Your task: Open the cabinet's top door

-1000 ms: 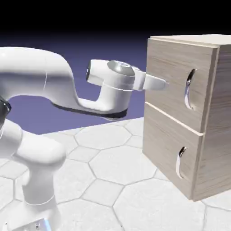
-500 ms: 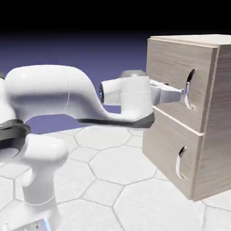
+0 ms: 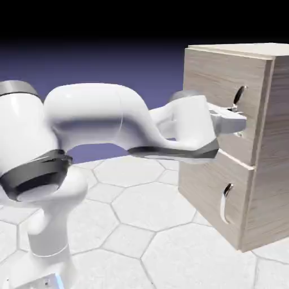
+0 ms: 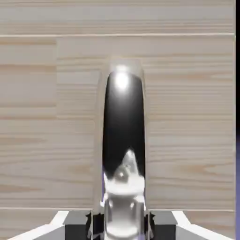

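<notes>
We see the top door (image 3: 211, 79) closed on the upper front of the cabinet (image 3: 276, 141), at the exterior view's right. Its curved silver handle (image 4: 123, 122) runs up the middle of the hand view, dark and glossy, with bright reflections low down. Our gripper (image 4: 123, 227) has its fingertips on either side of that handle — closed on it, gripping its near part. Below the top door we have the lower door (image 3: 209, 192) with its smaller handle (image 3: 226, 203) — also closed. Our white arm (image 3: 90, 113) reaches across above pale tiles (image 3: 158, 197).
</notes>
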### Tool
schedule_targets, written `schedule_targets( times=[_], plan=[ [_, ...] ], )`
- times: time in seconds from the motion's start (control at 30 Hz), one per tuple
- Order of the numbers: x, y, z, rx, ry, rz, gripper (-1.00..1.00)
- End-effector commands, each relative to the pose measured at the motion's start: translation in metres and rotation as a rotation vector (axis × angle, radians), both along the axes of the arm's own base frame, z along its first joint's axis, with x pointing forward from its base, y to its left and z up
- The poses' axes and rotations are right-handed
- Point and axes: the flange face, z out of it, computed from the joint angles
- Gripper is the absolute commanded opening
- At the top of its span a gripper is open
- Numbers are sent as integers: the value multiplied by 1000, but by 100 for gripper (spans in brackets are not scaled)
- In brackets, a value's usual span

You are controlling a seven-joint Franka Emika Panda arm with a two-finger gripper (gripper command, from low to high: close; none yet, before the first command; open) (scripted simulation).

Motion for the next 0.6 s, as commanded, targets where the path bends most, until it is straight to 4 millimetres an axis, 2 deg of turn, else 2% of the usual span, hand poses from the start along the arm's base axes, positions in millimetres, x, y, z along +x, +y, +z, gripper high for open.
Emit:
schedule_targets(
  times=[0.0, 0.3, 0.57],
  plan=[
    [-7, 3, 0, 1, 0, -20, -100],
    [-62, 33, 0, 0, 0, -177, -100],
    [-100, 61, 0, 1, 0, -296, -100]
  ],
)
